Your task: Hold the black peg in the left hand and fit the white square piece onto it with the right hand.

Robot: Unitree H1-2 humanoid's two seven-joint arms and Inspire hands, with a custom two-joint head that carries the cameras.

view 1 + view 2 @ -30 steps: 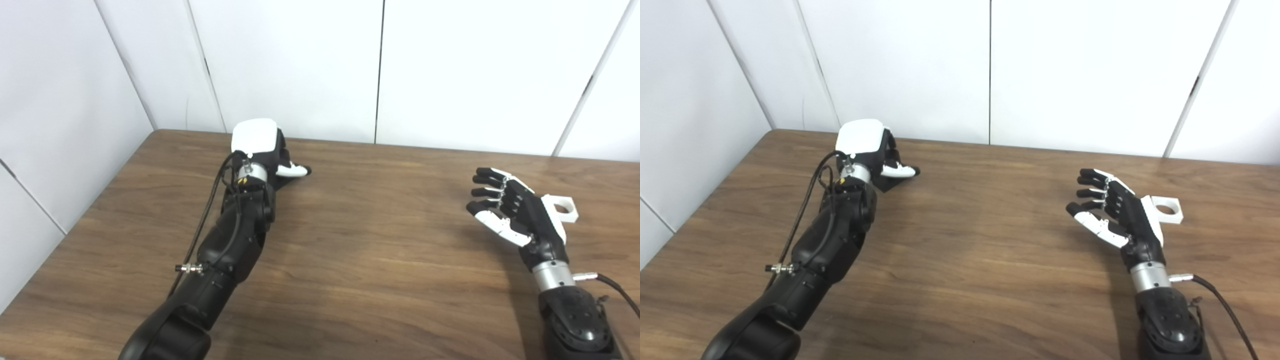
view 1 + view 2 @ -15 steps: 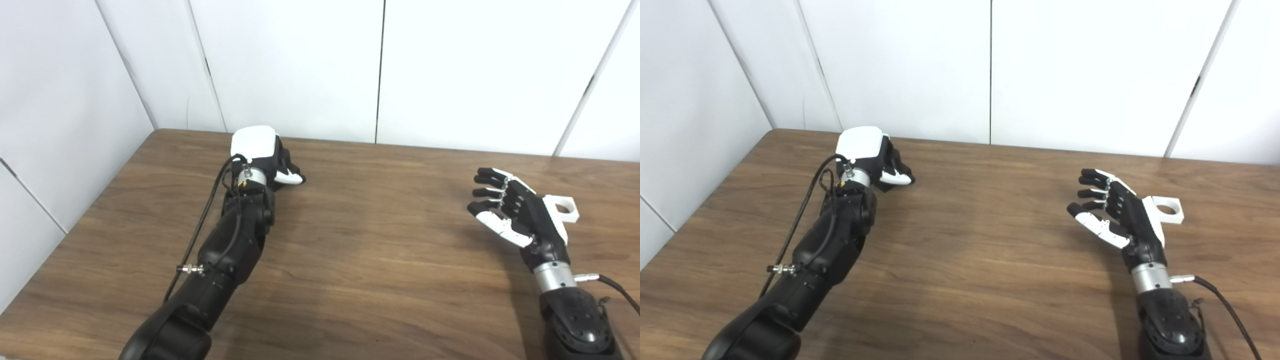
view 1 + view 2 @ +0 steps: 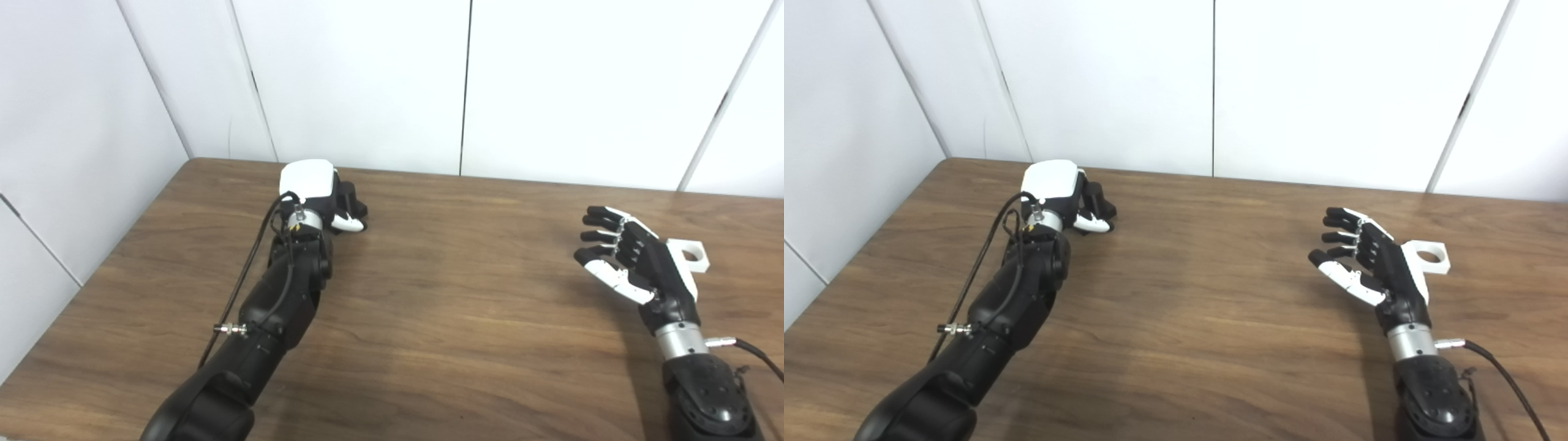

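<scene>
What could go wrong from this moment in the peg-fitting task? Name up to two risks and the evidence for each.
1. The left hand has curled over something dark toward the back of the table, left of the middle, and its own back hides the grasp, so the hold may be poor and slip on lifting.
2. The right hand is open, with the white square piece lying behind it; turning to reach could knock the piece away.
</scene>
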